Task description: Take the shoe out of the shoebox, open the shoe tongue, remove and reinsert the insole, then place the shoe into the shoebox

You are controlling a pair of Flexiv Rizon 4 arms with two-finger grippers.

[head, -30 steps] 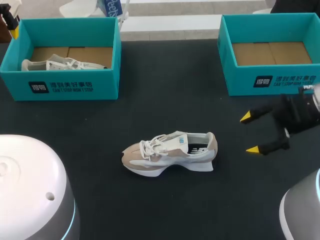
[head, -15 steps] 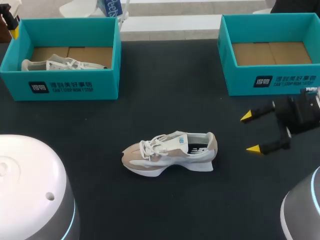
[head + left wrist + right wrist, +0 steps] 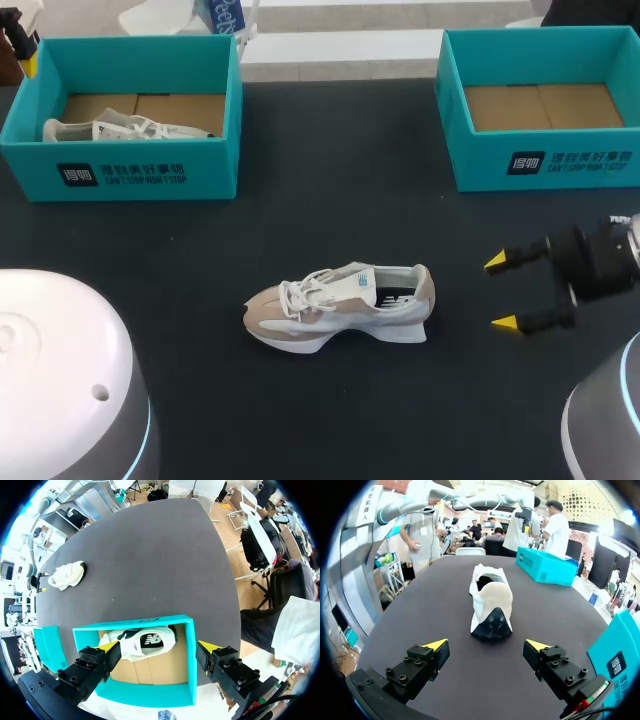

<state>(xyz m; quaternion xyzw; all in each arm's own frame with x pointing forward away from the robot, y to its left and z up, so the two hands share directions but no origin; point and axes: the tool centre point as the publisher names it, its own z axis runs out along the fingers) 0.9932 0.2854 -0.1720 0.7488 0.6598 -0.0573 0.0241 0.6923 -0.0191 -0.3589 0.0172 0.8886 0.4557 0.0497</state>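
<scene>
A white and beige sneaker (image 3: 340, 305) lies on its sole in the middle of the dark table, toe to the left, tongue up. In the right wrist view its heel (image 3: 491, 622) faces my right gripper (image 3: 487, 645), which is open and empty a short way behind it. The head view shows that right gripper (image 3: 500, 293) to the right of the sneaker, apart from it. My left gripper (image 3: 159, 645) hangs open high above the left teal shoebox (image 3: 186, 655), where a second sneaker (image 3: 142, 642) lies. In the head view it shows only at the far left corner (image 3: 22, 45).
The left teal shoebox (image 3: 120, 175) stands at the back left, with the second sneaker (image 3: 125, 128) in it. An empty teal shoebox (image 3: 545, 160) stands at the back right, just beyond my right gripper. Bare dark table surrounds the middle sneaker.
My right gripper has come down toward the table top, still open. The sneaker, both boxes and the left arm have not moved.
</scene>
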